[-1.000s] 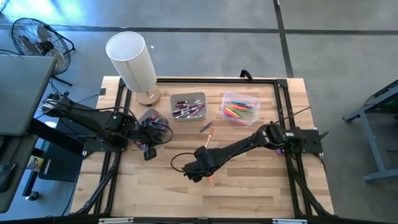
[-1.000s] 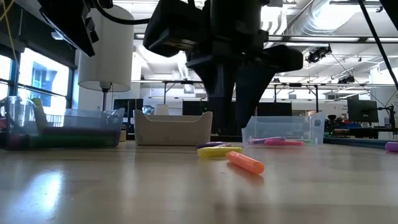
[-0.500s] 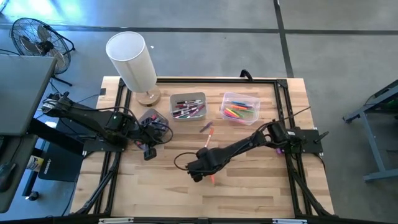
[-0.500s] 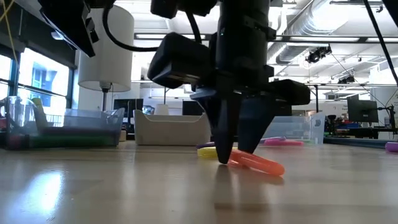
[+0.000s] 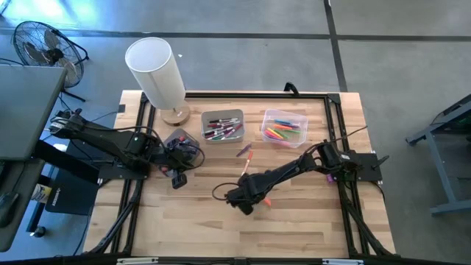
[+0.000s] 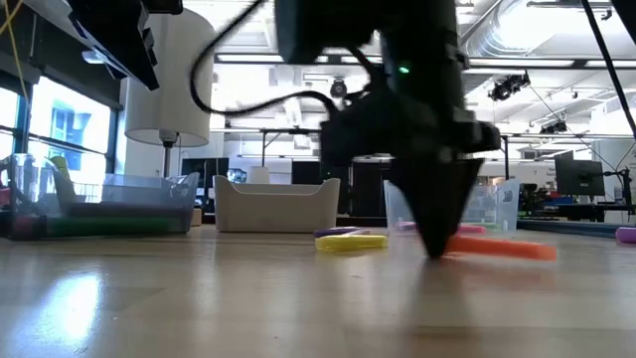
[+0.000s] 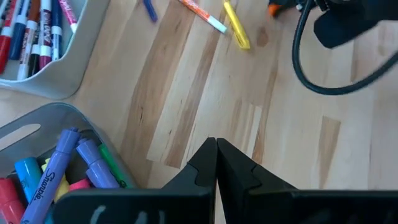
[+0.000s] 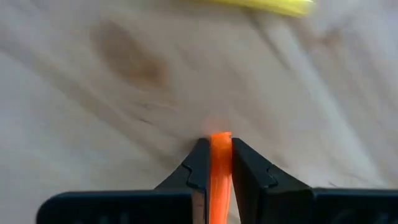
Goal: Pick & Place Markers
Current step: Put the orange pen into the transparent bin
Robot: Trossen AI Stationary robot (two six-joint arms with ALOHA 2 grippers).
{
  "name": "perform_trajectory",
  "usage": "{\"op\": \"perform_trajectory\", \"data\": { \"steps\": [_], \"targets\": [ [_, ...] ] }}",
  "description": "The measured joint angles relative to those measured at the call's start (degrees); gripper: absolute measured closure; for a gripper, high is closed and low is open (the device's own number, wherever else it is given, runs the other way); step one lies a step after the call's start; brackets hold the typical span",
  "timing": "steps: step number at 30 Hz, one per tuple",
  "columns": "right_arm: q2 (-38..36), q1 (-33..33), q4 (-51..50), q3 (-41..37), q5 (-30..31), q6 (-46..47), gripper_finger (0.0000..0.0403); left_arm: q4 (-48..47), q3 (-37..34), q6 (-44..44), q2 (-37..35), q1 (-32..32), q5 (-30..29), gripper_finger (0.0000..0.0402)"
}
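A pale butcher-block table (image 5: 294, 221) stands on a grey concrete floor, with an open workshop visible beyond it in the low view. Nearest the front edge, the right gripper (image 5: 246, 200) is held low at the board, its fingers clamped on an orange marker (image 8: 219, 163); in the low view the marker (image 6: 500, 247) juts out level from the fingertips, just above or on the wood (contact cannot be told), so the pick appears just made and the lift still to come. A grip near one end is judged likely to let the marker swing. Just beyond lie loose markers still to be collected: a yellow highlighter (image 6: 356, 242), a purple marker (image 6: 338, 233) and an orange-and-white marker (image 5: 246, 161). Farther back, two bins serve as destinations: a grey bin (image 5: 222, 115) of dark and red markers and a clear bin (image 5: 285, 117) of bright highlighters, the orange one presumably bound for the latter. The left gripper (image 7: 216, 162) waits pinched together and empty over a third bin (image 7: 37, 124) at the left.
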Motion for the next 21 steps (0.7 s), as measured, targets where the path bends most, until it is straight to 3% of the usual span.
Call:
{"op": "perform_trajectory", "data": {
  "steps": [3,7,14,21],
  "targets": [
    [-1.87,-0.63,-3.59,-2.65,1.85,-2.82,0.0372,0.16,0.00,-1.83,0.00,0.00,-1.20,0.0401],
    [-10.40,-2.42,0.92,-16.15,2.47,-2.46,0.0372,0.97,0.00,-3.01,0.02,0.00,-2.59,0.0401],
    [-39.63,-6.76,19.14,-44.16,6.79,0.49,0.0372,2.44,0.00,-5.11,0.02,0.00,-7.14,0.0401],
    [-70.81,-17.76,29.42,-57.54,15.02,-6.87,0.0371,11.41,0.01,-6.49,0.20,0.02,-16.40,0.0401]
  ]
}}
